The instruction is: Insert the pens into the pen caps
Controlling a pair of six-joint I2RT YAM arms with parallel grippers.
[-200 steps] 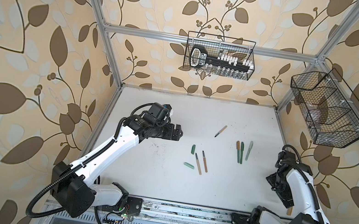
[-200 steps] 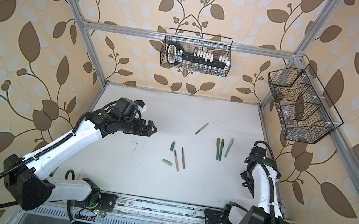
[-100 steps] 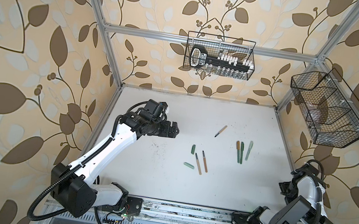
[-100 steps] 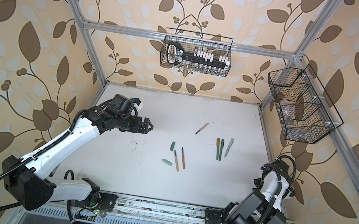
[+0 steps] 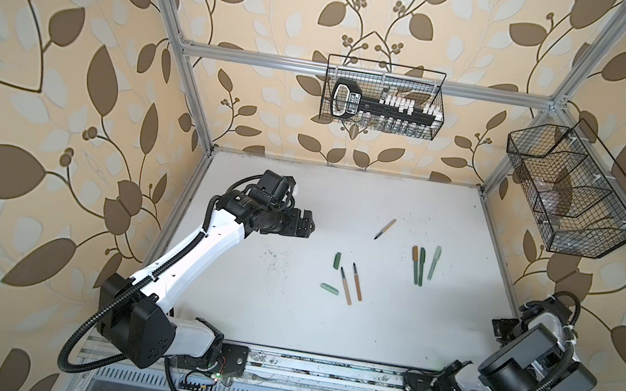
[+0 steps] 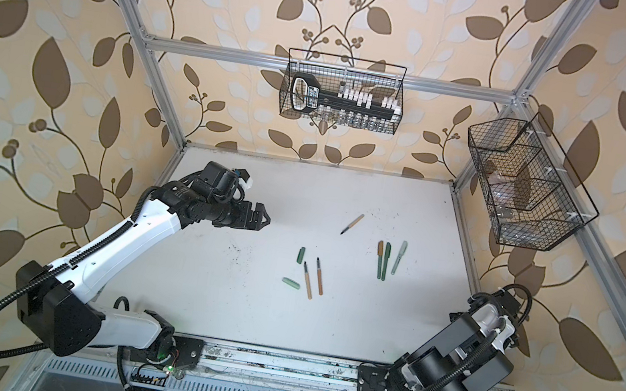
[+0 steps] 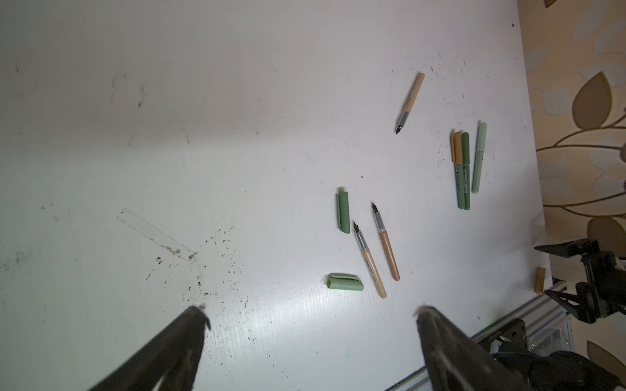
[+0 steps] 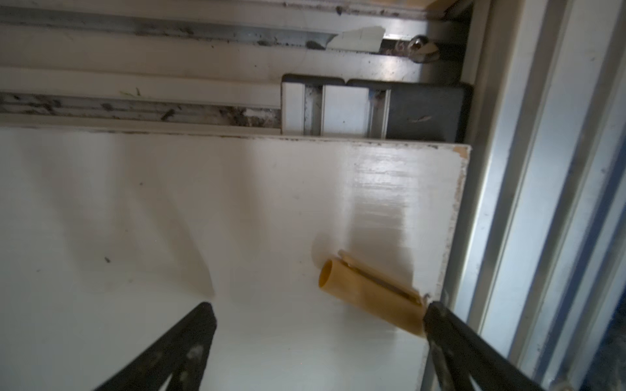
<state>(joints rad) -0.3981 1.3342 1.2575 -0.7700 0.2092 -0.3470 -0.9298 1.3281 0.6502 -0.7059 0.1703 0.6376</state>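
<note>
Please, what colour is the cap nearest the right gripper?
Tan cap, clearest in the right wrist view.

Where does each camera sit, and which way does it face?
Top views: high in front, facing down on the table; left arm and right arm show.
Left wrist: on left arm, facing down across pens and caps; open left gripper shows.
Right wrist: low over table corner, facing a tan cap; open right gripper shows.
Both wrist views show the tan cap.

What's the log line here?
left claw: open, empty | right claw: open, at tan cap | uncapped pens: three | green caps: two
</note>
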